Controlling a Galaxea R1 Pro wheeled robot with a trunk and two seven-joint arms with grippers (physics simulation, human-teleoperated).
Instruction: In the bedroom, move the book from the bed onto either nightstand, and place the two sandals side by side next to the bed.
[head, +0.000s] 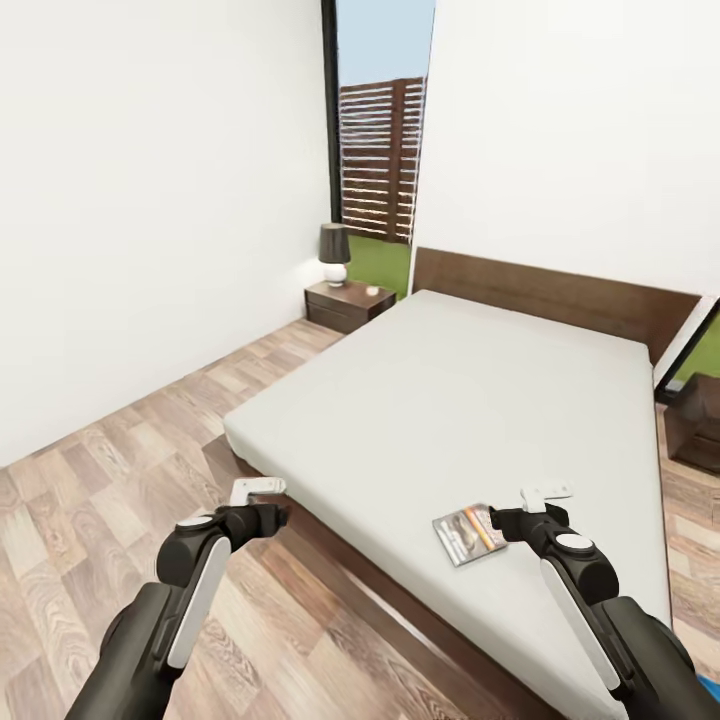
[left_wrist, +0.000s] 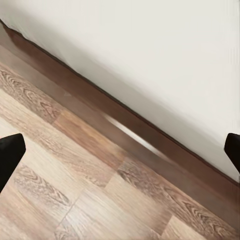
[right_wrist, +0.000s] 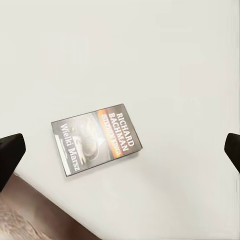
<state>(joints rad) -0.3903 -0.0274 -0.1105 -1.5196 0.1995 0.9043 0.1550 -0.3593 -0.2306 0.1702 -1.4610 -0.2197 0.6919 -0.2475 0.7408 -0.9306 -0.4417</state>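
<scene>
The book (head: 470, 533) lies flat on the bed (head: 450, 400), just left of the right tool (head: 535, 510), apparently spread; its long axis points leftward. The left tool (head: 258, 500), spread, hangs over the floor.

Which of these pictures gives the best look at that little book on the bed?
The right wrist view. The book lies flat on the bed between the open claw's tips, close enough to read its cover. The head view shows it small, near the mattress edge beside the right claw. The left wrist view looks at floor and bed frame.
</scene>
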